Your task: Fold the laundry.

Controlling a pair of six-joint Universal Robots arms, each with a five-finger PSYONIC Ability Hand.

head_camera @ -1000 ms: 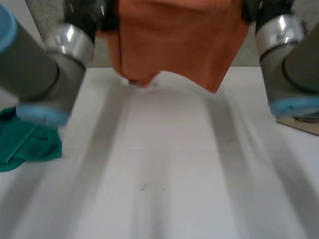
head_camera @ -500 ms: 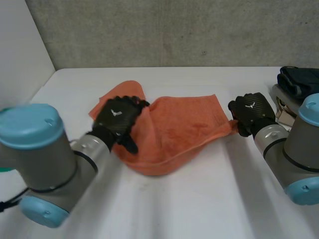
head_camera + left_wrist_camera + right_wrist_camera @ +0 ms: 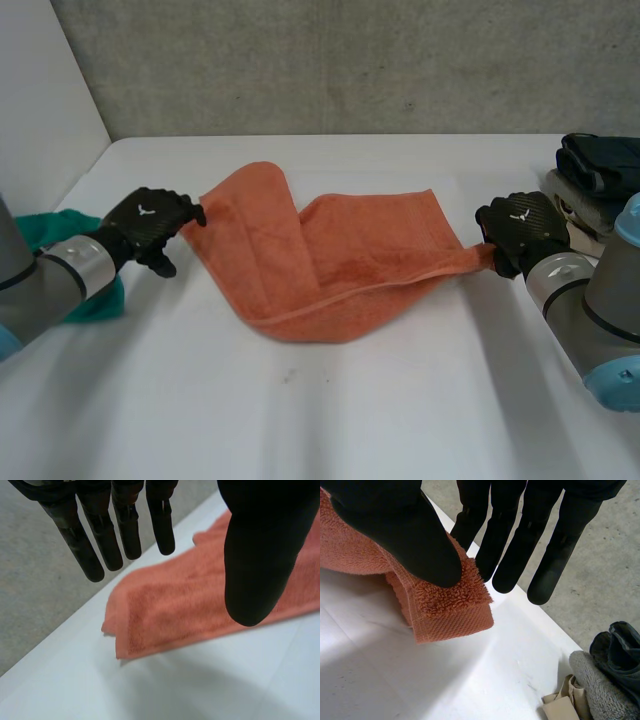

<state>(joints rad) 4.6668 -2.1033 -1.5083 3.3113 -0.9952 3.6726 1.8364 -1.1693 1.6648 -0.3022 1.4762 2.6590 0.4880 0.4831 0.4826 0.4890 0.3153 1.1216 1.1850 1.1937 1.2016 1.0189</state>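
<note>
Right robot hand (image 3: 520, 228) sits mid-right in the head view. Its thumb and straight fingers pinch the right corner of the orange towel (image 3: 340, 255), and its wrist view shows that corner clamped under the thumb. We see the towel lying rumpled on the white surface (image 3: 330, 410) at frame centre, its left part doubled over and its lower edge curving toward the bottom. Left robot hand (image 3: 150, 222) is mid-left, just beside the towel's left edge. Its fingers are straight and spread wide from the thumb, holding nothing. In its wrist view the towel's edge lies beyond the fingertips; we cannot tell whether any finger touches the cloth. A green cloth (image 3: 45, 228) shows at the left edge behind the left arm. A dark garment pile (image 3: 603, 160) sits at the right edge, well apart from the towel.
</note>
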